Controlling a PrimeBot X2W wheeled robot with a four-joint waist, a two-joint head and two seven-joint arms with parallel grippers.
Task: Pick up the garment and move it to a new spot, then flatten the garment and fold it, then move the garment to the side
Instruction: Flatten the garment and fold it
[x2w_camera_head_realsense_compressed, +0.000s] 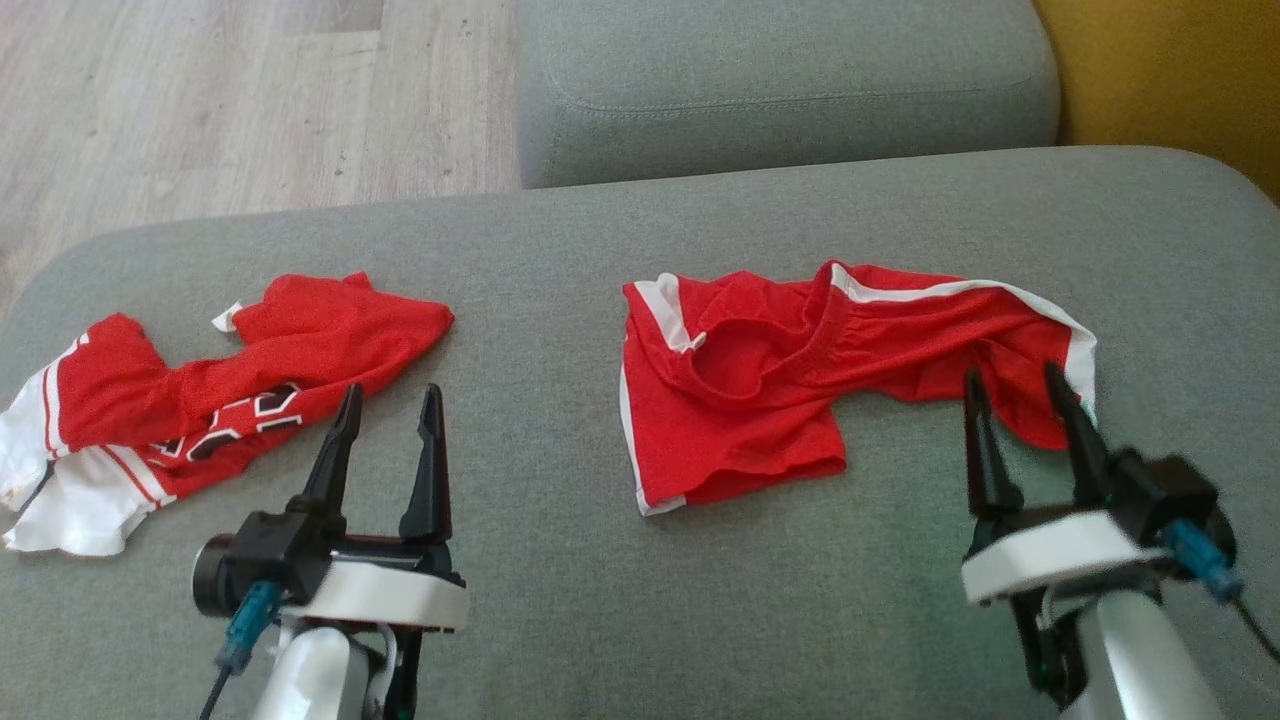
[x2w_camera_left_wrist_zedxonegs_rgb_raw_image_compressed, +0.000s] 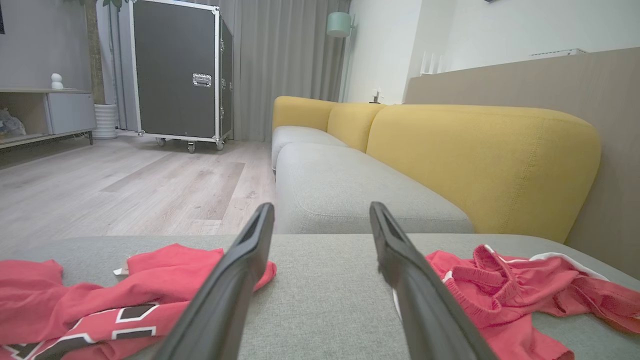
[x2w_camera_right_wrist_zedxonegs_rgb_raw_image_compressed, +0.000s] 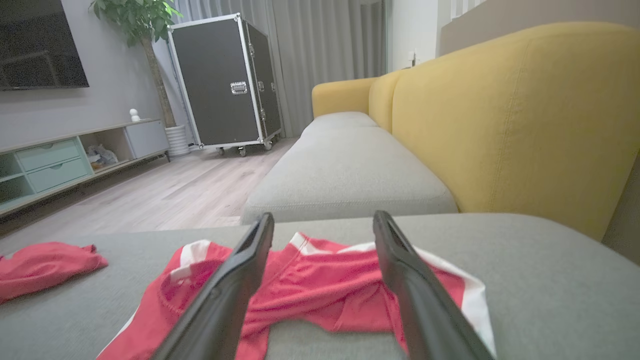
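A pair of red shorts with white side stripes, the garment (x2w_camera_head_realsense_compressed: 760, 400), lies crumpled on the grey sofa seat (x2w_camera_head_realsense_compressed: 560, 600), right of centre. My right gripper (x2w_camera_head_realsense_compressed: 1012, 372) is open, its fingertips just at the shorts' right end. In the right wrist view that gripper (x2w_camera_right_wrist_zedxonegs_rgb_raw_image_compressed: 324, 216) has its fingers spread, with the shorts (x2w_camera_right_wrist_zedxonegs_rgb_raw_image_compressed: 320, 290) lying loose on the seat beneath them. My left gripper (x2w_camera_head_realsense_compressed: 392, 392) is open and empty beside a red and white jersey (x2w_camera_head_realsense_compressed: 200, 400) bunched at the left. The left wrist view shows the open left gripper (x2w_camera_left_wrist_zedxonegs_rgb_raw_image_compressed: 321, 207) between the jersey (x2w_camera_left_wrist_zedxonegs_rgb_raw_image_compressed: 100, 295) and the shorts (x2w_camera_left_wrist_zedxonegs_rgb_raw_image_compressed: 500, 295).
A second grey seat cushion (x2w_camera_head_realsense_compressed: 780, 90) lies beyond the one I work on, with a yellow backrest (x2w_camera_head_realsense_compressed: 1170, 80) along the right. Wooden floor (x2w_camera_head_realsense_compressed: 200, 100) lies past the seat's far left edge. A black wheeled flight case (x2w_camera_left_wrist_zedxonegs_rgb_raw_image_compressed: 177, 75) stands across the room.
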